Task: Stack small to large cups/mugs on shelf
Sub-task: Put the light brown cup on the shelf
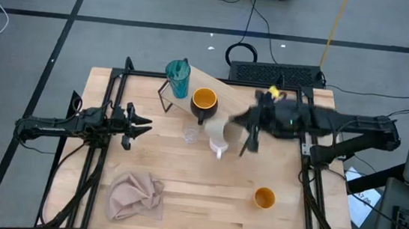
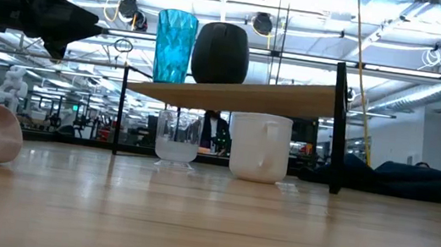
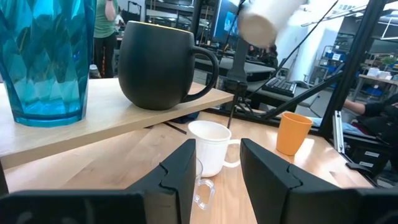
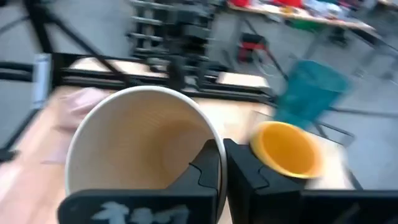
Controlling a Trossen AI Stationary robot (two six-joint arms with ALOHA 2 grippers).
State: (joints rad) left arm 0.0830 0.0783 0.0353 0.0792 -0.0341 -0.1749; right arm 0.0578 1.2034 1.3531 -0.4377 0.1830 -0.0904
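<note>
The right gripper [image 4: 222,163] pinches the beige cup [image 4: 140,149] by its rim, apparently above the white mug [image 1: 219,140] beside the shelf [image 1: 225,91]. It should level the cup before lowering. The left gripper [image 1: 140,129] waits half-open.

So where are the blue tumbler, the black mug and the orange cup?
teal tumbler [image 2: 174,46], low view, middle of its faceted wall.
black mug [image 3: 155,65], left wrist view, its round side.
orange cup [image 1: 264,198], high view, its open mouth.

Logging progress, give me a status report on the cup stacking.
Right hand shut on beige cup, above the table. Left hand open, waiting. Teal tumbler and black mug on shelf.
</note>
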